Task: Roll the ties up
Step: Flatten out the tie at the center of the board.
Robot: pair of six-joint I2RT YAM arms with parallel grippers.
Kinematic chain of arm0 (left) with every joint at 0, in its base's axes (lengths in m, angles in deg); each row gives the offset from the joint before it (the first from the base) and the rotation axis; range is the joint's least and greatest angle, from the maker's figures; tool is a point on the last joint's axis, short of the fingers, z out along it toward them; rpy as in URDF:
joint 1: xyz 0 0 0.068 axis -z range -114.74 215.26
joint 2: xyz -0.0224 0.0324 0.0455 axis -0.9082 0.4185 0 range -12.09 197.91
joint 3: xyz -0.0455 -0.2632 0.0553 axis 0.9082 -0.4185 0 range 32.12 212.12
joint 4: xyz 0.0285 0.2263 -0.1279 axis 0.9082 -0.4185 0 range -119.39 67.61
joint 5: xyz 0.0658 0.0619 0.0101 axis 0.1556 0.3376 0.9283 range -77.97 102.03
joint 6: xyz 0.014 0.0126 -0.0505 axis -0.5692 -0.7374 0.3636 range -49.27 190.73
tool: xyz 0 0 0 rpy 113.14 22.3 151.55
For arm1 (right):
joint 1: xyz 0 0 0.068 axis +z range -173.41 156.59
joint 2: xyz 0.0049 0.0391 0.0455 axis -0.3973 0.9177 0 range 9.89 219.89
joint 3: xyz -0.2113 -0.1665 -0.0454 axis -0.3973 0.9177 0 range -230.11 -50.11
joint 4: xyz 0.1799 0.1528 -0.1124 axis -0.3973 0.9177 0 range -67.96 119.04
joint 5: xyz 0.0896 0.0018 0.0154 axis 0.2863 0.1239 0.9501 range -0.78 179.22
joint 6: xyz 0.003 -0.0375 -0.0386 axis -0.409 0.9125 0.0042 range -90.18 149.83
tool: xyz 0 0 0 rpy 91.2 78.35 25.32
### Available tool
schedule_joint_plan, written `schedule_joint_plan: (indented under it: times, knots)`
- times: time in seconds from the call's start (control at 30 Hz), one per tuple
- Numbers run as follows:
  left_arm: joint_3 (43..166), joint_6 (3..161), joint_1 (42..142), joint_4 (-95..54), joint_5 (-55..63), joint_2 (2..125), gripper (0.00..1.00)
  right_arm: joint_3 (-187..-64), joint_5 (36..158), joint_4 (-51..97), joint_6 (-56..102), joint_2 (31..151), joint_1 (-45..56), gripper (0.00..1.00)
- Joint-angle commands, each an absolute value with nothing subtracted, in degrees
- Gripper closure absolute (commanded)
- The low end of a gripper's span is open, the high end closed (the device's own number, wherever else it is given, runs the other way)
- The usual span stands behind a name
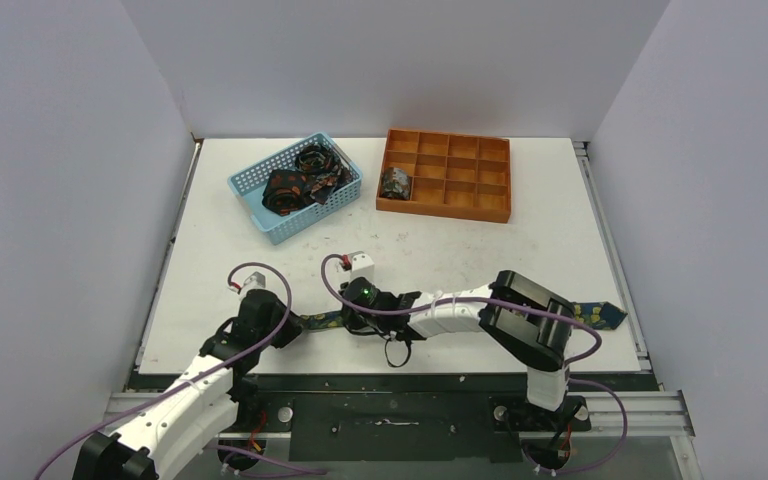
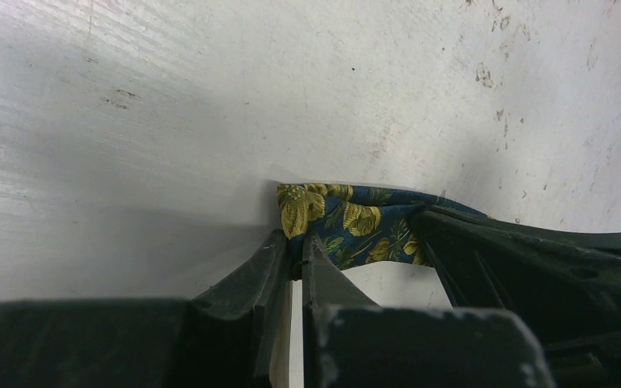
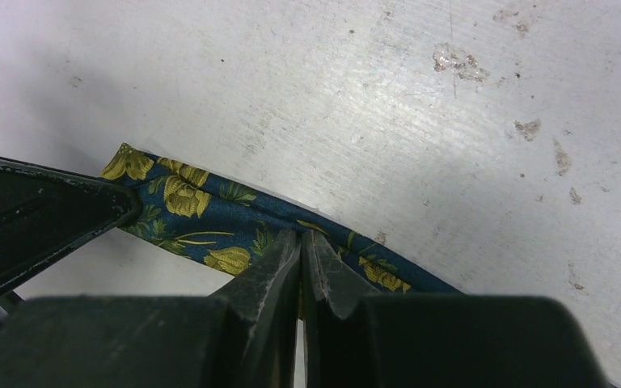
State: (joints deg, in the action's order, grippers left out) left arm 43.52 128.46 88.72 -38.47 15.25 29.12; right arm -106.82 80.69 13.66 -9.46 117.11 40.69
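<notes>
Tie (image 1: 600, 316) in work: one navy strip with yellow floral print, lying flat on the table (image 1: 460, 255). Its long axis runs left to right across the lower part of the top view, roughly parallel to the table's near edge. The wide tip shows at lower right. The narrow end is at lower centre-left, between my two arms. The middle stretch is hidden under my right arm (image 1: 460, 312).

Left gripper (image 2: 297, 255): fingers (image 2: 268, 268) together, clamped on the very end of the strip. The fabric runs from that grip toward the right of the left wrist view.

Right gripper (image 3: 301, 246): fingers (image 3: 268, 271) together, clamped on the same strip just beside the left grip, on the side toward the wide tip. In the right wrist view the fabric crosses from upper left to lower right.

Governing relation: both grips sit at the narrow end, and all free length lies toward the right of the top view. I judge that a roll must start here and advance along the axis toward the wide tip. My left arm (image 1: 190, 385) is nearer the end, and my right arm spans the free length.

Other ties: a loose pile (image 1: 295, 185) in the blue basket (image 1: 305, 218) at upper left, and one finished roll (image 1: 396, 183) in the orange tray (image 1: 445, 210) at upper centre.
</notes>
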Motion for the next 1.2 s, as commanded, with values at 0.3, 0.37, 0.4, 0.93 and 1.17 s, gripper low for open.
schedule_joint_plan:
  times: [0.3, 0.37, 0.4, 0.93, 1.17]
  knots:
    - [46.1, 127.0, 88.5, -38.6, 16.7, 28.7, 1.00, -103.8, 72.1, 21.3, -5.2, 105.6, 42.5, 0.84]
    - [46.1, 127.0, 88.5, -38.5, 16.8, 28.7, 1.00, -102.2, 70.7, 21.8, -4.3, 103.8, 42.4, 0.74]
    - [46.1, 127.0, 88.5, -38.4, 16.8, 28.8, 1.00, -101.8, 70.0, 22.7, -3.8, 103.6, 42.4, 0.70]
    - [46.2, 126.8, 88.4, -38.3, 16.3, 29.2, 1.00, -100.3, 69.0, 26.8, -3.5, 109.7, 42.4, 0.90]
    - [45.9, 126.8, 88.4, -38.5, 16.3, 29.1, 1.00, -100.8, 65.2, 27.7, -3.4, 107.7, 42.4, 0.95]
